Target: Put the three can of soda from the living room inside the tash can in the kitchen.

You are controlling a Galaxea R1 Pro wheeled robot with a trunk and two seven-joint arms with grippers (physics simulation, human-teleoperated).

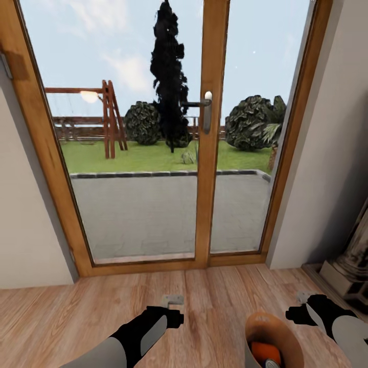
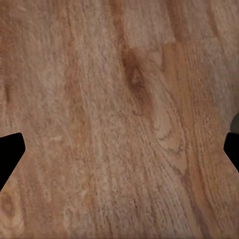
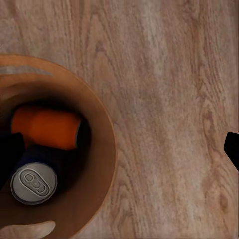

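The tash can (image 1: 268, 321), grey outside and tan inside, stands on the wood floor at the lower right of the head view. Two cans of soda lie in it: an orange one on its side (image 3: 47, 127) (image 1: 266, 352) and one upright showing its silver top (image 3: 34, 184). My right gripper (image 1: 305, 301) (image 3: 122, 149) hangs open just right of the bin's rim (image 3: 107, 149), holding nothing. Open and empty too, my left gripper (image 1: 174, 301) (image 2: 119, 154) hovers over bare floor left of the bin. Which room this is cannot be told.
A wood-framed glass door (image 1: 207, 153) with a metal handle (image 1: 207, 112) faces me, a garden behind it. White walls (image 1: 25, 245) flank it. A stone column base (image 1: 350, 266) stands at the right. Plank floor (image 1: 102, 301) runs between me and the door.
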